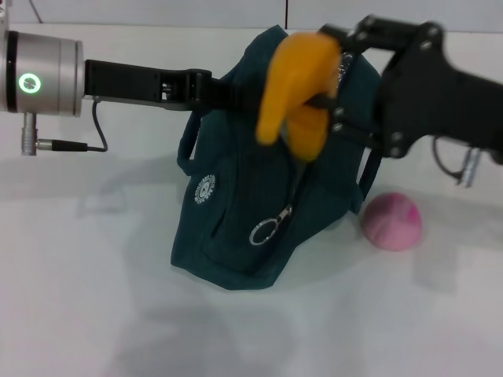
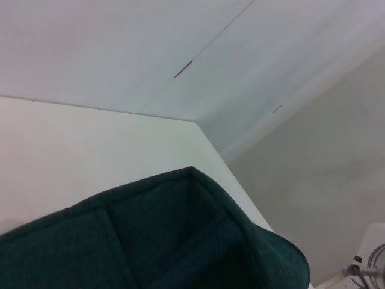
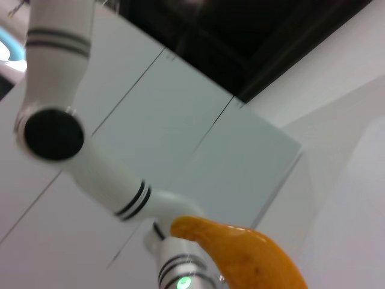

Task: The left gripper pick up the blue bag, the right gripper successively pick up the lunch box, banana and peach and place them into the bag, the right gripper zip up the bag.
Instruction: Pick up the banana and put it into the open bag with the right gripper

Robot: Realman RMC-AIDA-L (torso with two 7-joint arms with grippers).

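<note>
Banana (image 1: 292,90) is pinched in the right gripper (image 1: 326,98), hanging right over the top of the blue bag (image 1: 244,212), with the yellow end drooping down in front of the claw and the rest of it against the bag's upper edge. That claw comes in from the right side, jaws part open around the fruit. Left gripper (image 1: 224,93) reaches across from the other side, its tip at the bag's top rim, and honestly I can't tell if its fingers are clamped on the fabric or not, since the banana and bag hide them. Bag stands upright on the white table (image 1: 94,298), zipper ring (image 1: 264,232) dangling on the front below the right claw. Peach (image 1: 391,221) sits on the table just beside the bag, under the right arm. Lunch box isn't visible anywhere.
</note>
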